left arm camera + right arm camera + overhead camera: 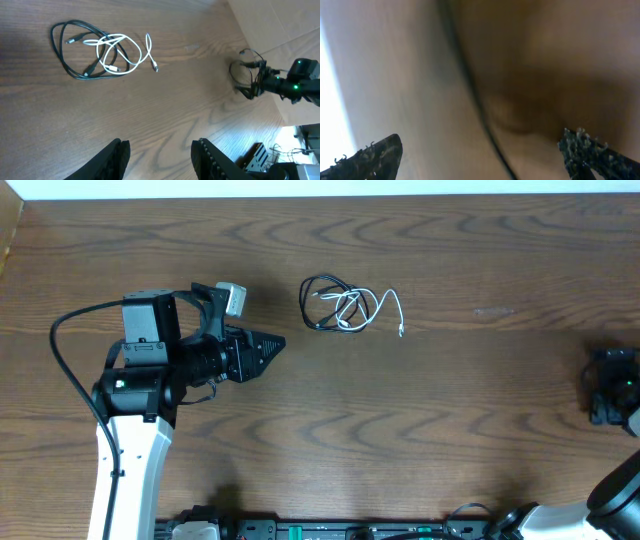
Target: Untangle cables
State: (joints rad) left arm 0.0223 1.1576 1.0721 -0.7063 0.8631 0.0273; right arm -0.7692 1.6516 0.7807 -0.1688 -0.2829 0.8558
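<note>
Black cable (316,305): lay as a loose loop flat on the worktop (450,440), ahead of the left jaws and off to one side, well apart from them.
White cable (366,308): looped over and through the black cable, mostly on the side away from the left jaws.
White plug end (401,331): trailed out clear of the loops, on the side facing the right jaws.
Tangle: the two cords crossed several times mid-bundle; over/under order was too small to tell.
Left jaws: part open, nothing between them. The two black fingers (114,159) stood apart over bare wood.
Left arm (200,350): reached sideways above the worktop, with the jaws pointing roughly toward the cables.
Right jaws: spread wide and empty. In the right wrist view one fingertip (375,155) sat at each bottom corner.
Right wrist background: blurred brown with a dark out-of-focus line; couldn't tell what it was.
Right arm (612,385): sat at the right-hand edge of the worktop, with a green light (296,87) showing on it in the left wrist view.
Tangled cables vs right jaws: well apart, with bare worktop between them.
Contact: neither set of jaws touched either cable.
</note>
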